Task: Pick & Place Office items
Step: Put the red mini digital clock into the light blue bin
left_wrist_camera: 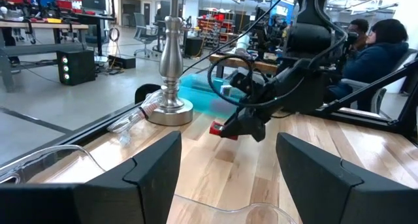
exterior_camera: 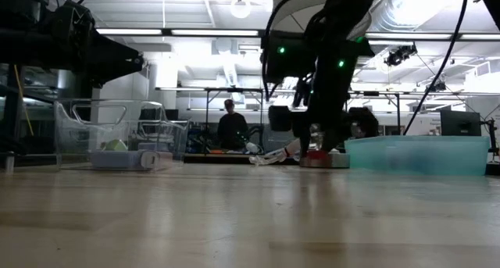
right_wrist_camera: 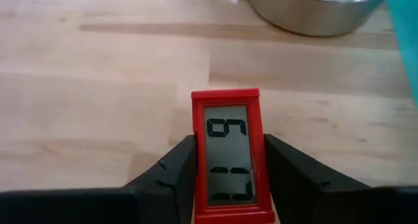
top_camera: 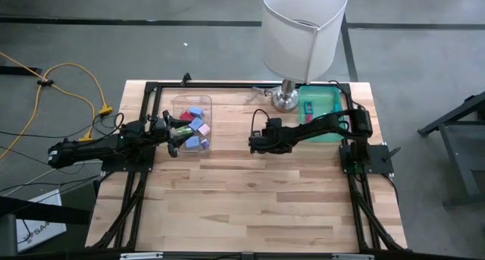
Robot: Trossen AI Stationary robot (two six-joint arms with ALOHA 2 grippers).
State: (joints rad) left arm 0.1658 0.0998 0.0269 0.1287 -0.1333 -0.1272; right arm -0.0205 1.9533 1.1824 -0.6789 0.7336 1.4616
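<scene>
Red-framed digital clock (right_wrist_camera: 230,155), clamped between right fingers (right_wrist_camera: 166,175), seemingly upside-down.

Bright even overhead light on the table (top_camera: 250,207), soft shadows, ceiling strip lights (exterior_camera: 164,31) glaring at 12 o'clock in the low view, arms backlit and dark there, near tabletop blurred, lamp base (right_wrist_camera: 313,8) out of focus

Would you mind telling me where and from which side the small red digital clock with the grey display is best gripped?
Grip the small red digital clock across its two narrow side edges, coming from its top end, as the right end effector does now. Its body is a flat rectangle, so the straight parallel sides give the fingers firm contact and leave the display face uncovered.
</scene>
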